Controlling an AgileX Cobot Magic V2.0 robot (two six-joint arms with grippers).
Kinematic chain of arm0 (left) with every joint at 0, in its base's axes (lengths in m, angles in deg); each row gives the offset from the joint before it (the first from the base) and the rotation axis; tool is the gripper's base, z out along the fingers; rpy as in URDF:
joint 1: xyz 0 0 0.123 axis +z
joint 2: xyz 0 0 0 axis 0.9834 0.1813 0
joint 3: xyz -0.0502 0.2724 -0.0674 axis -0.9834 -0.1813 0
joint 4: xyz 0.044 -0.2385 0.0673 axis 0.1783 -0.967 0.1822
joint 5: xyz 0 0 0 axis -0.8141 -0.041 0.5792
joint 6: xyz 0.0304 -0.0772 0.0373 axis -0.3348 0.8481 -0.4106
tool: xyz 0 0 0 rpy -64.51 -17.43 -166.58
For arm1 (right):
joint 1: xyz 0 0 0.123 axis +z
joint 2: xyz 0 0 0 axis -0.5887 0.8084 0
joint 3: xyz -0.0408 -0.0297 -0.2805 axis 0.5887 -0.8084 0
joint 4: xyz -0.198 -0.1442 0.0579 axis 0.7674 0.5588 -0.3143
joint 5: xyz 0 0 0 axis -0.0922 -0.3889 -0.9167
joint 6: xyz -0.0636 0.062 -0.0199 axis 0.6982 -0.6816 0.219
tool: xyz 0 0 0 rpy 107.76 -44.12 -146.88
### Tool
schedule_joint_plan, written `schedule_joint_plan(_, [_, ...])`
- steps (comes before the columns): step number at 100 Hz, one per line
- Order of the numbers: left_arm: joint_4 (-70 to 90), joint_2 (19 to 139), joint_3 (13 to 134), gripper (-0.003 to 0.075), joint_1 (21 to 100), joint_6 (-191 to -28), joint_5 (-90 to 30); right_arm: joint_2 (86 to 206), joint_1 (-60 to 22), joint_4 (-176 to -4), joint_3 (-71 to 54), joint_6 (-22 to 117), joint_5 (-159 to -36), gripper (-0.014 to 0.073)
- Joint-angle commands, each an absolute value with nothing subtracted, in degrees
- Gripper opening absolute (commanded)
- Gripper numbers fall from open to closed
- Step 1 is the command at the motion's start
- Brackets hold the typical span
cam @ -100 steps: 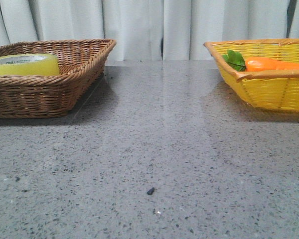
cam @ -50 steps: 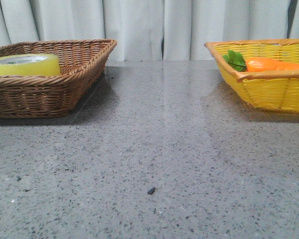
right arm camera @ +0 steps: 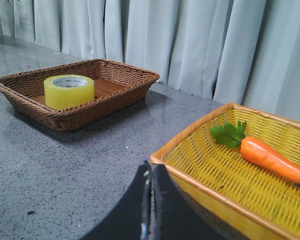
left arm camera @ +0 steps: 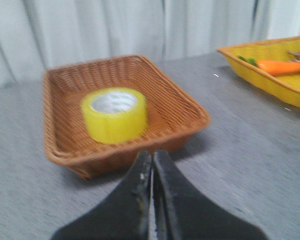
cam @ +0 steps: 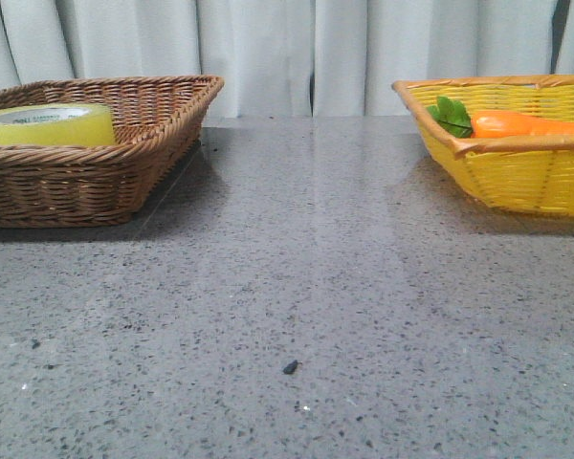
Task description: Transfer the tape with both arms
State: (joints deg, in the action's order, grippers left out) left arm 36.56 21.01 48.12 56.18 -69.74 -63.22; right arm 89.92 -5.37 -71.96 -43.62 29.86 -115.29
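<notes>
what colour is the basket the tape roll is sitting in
Brown woven wicker. The basket holding the yellow tape shows best in the left wrist view.

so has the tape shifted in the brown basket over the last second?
No. In the front view the tape sits at the same spot against the brown basket rim, lying flat at the basket's left side, untouched.

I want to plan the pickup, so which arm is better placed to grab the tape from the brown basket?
Left, probably. The left gripper faces the tape lying in the brown basket, though its jaws are shut. The right gripper sits beside the yellow basket, farther away.
</notes>
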Motion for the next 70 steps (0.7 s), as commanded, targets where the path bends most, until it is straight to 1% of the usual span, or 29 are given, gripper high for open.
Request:
schedule_joint_plan(1, [41.3, 21.5, 46.1, -0.0021, 57.2, -70.2, -51.1, 90.8, -5.6, -71.2, -42.4, 30.5, -110.9, -0.0074])
schedule_joint_plan(8, [44.0, 20.4, 40.0, -0.0021, 59.7, -70.2, -40.1, 90.8, -5.6, -71.2, -42.4, 30.5, -110.9, -0.0074])
schedule_joint_plan(17, [43.0, 19.4, 30.0, -0.0021, 64.3, -68.1, -25.1, 90.8, -5.6, -71.2, -42.4, 30.5, -110.9, -0.0074])
schedule_joint_plan(22, [39.7, 19.5, 24.8, -0.0021, 68.0, -64.9, -19.2, 90.8, -5.6, -71.2, -42.4, 30.5, -110.9, -0.0074])
schedule_joint_plan(27, [35.0, 19.5, 20.5, -0.0021, 70.9, -61.2, -16.4, 90.8, -5.6, -71.2, -42.4, 30.5, -110.9, -0.0074])
schedule_joint_plan(36, [29.7, 19.5, 15.6, -0.0021, 74.8, -57.2, -17.3, 90.8, -5.6, -71.2, -42.4, 30.5, -110.9, -0.0074])
schedule_joint_plan(46, [30.1, 19.4, 15.4, -0.0021, 76.4, -56.9, -22.5, 90.8, -5.6, -71.2, -42.4, 30.5, -110.9, -0.0074])
schedule_joint_plan(56, [30.2, 19.4, 15.3, -0.0021, 76.0, -57.5, -24.5, 90.8, -5.6, -71.2, -42.4, 30.5, -110.9, -0.0074])
schedule_joint_plan(70, [30.2, 19.4, 15.3, -0.0021, 73.0, -57.6, -35.1, 90.8, -5.6, -71.2, -42.4, 30.5, -110.9, -0.0074])
